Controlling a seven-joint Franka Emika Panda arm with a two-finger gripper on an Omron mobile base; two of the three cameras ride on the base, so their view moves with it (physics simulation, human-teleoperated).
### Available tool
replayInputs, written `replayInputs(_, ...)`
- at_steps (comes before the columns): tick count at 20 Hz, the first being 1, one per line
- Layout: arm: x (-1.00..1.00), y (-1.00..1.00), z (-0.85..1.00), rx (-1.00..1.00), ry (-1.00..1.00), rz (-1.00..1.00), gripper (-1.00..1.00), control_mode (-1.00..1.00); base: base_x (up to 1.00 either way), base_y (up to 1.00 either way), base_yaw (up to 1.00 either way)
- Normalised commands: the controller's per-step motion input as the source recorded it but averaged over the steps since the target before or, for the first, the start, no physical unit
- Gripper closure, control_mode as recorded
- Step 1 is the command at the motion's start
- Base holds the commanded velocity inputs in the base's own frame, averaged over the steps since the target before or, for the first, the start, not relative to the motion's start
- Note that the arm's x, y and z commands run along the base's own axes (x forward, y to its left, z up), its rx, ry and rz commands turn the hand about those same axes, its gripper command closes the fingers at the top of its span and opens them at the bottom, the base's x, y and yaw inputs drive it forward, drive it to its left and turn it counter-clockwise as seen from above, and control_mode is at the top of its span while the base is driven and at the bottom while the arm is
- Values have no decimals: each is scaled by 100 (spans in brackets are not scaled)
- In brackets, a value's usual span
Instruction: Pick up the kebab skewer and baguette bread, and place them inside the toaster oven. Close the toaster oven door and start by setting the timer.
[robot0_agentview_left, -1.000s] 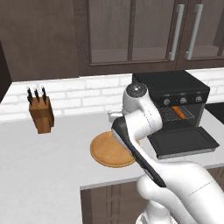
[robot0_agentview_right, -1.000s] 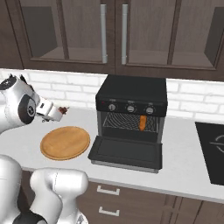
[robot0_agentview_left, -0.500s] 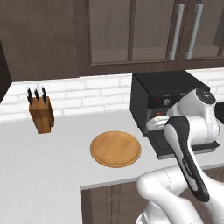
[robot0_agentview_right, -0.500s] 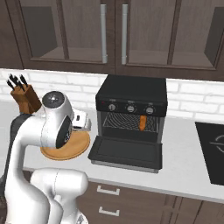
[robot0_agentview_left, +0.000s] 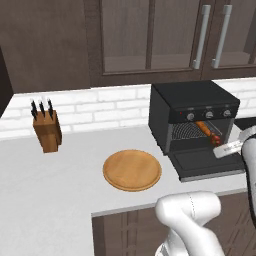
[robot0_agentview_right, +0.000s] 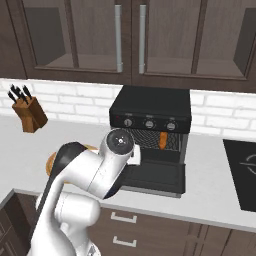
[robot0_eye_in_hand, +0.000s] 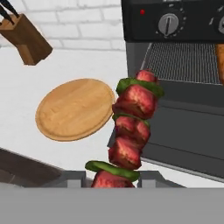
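- The gripper (robot0_eye_in_hand: 112, 177) is clamped on the kebab skewer (robot0_eye_in_hand: 131, 131), which rises toward 12 o'clock in the hand view.
- The skewer hangs before the toaster oven (robot0_agentview_right: 150, 107), above its dropped toaster oven door (robot0_agentview_right: 152, 176); the wooden plate (robot0_eye_in_hand: 74, 108) lies at 9 o'clock.
- The skewer looks light and stiff, its chunks likely slippery, so a grip near the base seems safest.
- The baguette bread (robot0_agentview_right: 163, 141) rests on the rack.

We list: one black toaster oven (robot0_agentview_right: 150, 112) on the far side of the pale worktop (robot0_agentview_right: 210, 195), its toaster oven door (robot0_agentview_right: 152, 179) dropped open; one baguette bread (robot0_agentview_right: 163, 140) inside on the rack; three knobs in a row; one knife block (robot0_agentview_right: 30, 112) far left; one wooden plate (robot0_agentview_right: 51, 162), partly hidden behind the arm; one dark cooktop (robot0_agentview_right: 242, 172) at right.
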Motion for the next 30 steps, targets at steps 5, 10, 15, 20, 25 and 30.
replayInputs(5,4,-75,-9,0,-14,3,100,-100,0,0,0)
replayInputs(10,66,-46,-30,2,-2,21,100,-100,0,0,0)
replayInputs(15,67,-33,-48,3,0,28,100,-100,0,0,0)
replayInputs(20,43,-11,-42,1,-3,13,100,-100,0,0,0)
replayInputs(25,43,7,-6,0,-15,-3,100,-100,0,0,0)
replayInputs(30,42,20,-25,3,-11,-11,100,-100,0,0,0)
